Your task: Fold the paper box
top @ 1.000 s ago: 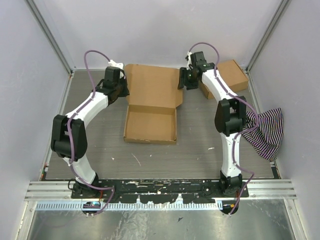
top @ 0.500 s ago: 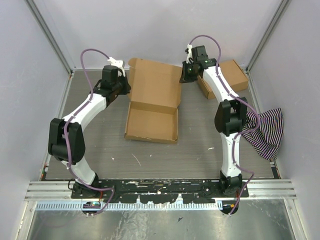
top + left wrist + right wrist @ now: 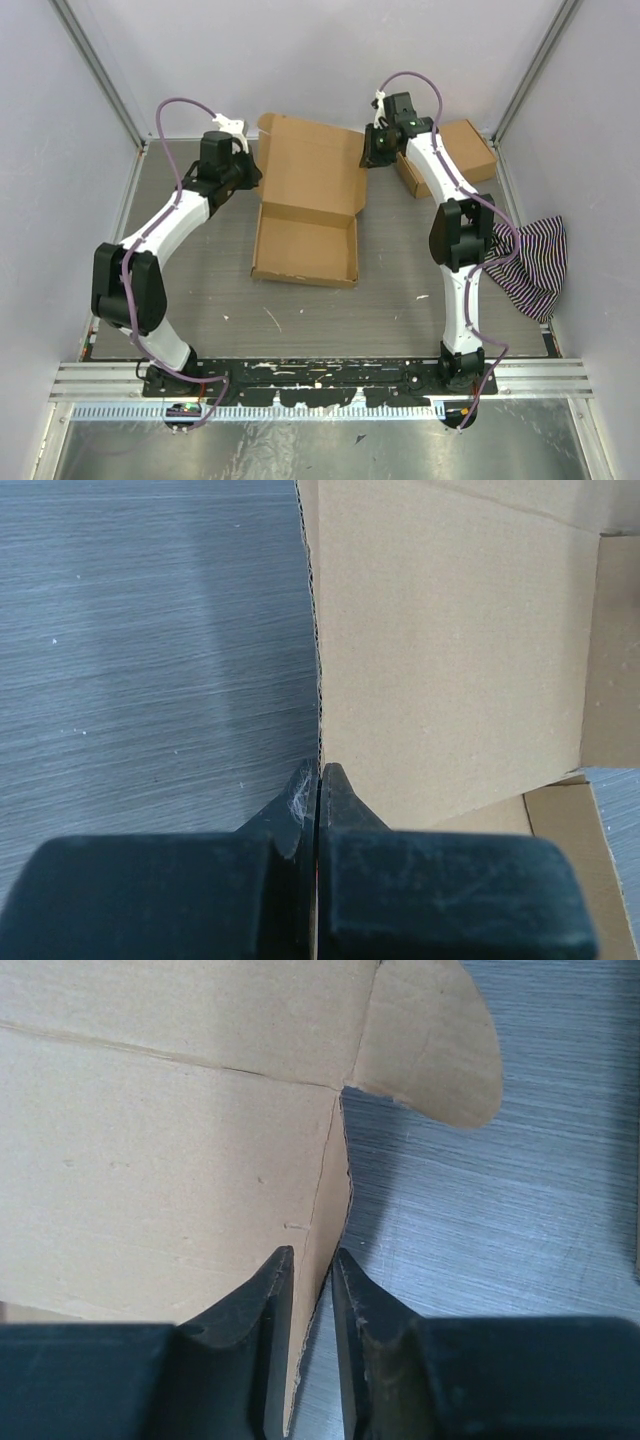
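Toward the far edge of the table [image 3: 400, 300], about midway across: the paper box [image 3: 303, 250]. Its shallow tray lies flat with the open side up, and the big lid panel is hinged at the tray's far wall and raised off the surface.

Left arm: base at the near-left corner, elbow swung out toward the left edge, forearm running diagonally far-and-right to the lid's left edge. The left gripper [image 3: 320, 770] has its jaws pressed together with no visible gap, pinching that cut cardboard edge right at the fingertips.

Right arm: base at the near-right corner, lower link going almost straight away from the near edge, forearm angling left to the lid's right edge. The right gripper [image 3: 312, 1255] has its jaws drawn in to a narrow slot with the lid's folded side flap running between them — not yet clamped on it. A rounded tab sticks out just past the fingertips.

Also on the table: a flat brown carton [image 3: 462, 148] in the far-right corner, just beside the right forearm, and a striped cloth [image 3: 535, 262] bunched against the right edge.
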You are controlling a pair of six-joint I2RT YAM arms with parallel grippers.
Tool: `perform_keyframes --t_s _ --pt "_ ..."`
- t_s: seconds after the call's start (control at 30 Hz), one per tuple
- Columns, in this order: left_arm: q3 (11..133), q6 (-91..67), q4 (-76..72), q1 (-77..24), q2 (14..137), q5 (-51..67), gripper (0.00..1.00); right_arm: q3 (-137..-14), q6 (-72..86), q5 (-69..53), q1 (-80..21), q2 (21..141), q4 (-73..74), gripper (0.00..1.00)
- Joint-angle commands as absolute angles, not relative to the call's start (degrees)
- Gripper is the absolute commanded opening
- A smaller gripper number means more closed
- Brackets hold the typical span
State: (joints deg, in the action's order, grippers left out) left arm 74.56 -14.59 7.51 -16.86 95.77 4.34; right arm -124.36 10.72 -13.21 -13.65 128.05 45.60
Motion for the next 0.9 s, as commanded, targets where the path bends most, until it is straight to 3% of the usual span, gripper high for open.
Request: perform_keyframes --t_s 0.0,0.13,0.23,0.3,0.33,0.37,0.47,0.6,0.73,0.87 --pt "73.69 -14.13 4.22 -16.87 92.44 5.53 0.0 -126.13 10.36 -13.08 -13.86 128.51 45.33 0.29" --pt "73.18 -13.93 4.22 -16.92 91.85 5.73 0.0 -126.01 10.71 -12.52 -13.84 128.85 45.44 0.23" --pt "73.2 -14.02 4.2 -17.02 91.7 6.1 0.0 -125.67 10.83 -11.98 -13.89 128.87 45.33 0.03" --pt "73.26 -14.35 4.26 -17.13 91.8 5.33 0.02 -124.78 10.7 -11.22 -13.9 128.2 44.81 0.01" --pt "73.55 -14.44 4.78 -17.08 91.95 4.96 0.06 -123.69 10.39 -10.45 -14.03 127.48 44.02 0.01" --pt "74.01 -14.65 5.54 -17.11 92.19 4.22 0.21 -122.36 9.99 -9.36 -14.15 126.31 42.93 0.01" --pt "76.21 -14.34 9.18 -17.11 92.91 1.49 0.48 -116.13 7.93 -5.29 -14.91 120.39 36.79 0.01" --pt "80.07 -13.88 15.3 -17.07 93.26 -5.27 0.69 -107.21 3.16 -0.79 -16.0 112.95 28.58 0.01" --pt "88.31 -11.46 24.93 -16.41 95.52 -10.43 0.8 -101.23 -1.22 1.72 -16.98 107.03 22.85 0.01" --pt "97.35 -11.31 32.81 -14.87 98.41 -5.96 0.77 -92.71 -3.67 1.48 -17.97 101.13 14.25 0.01"
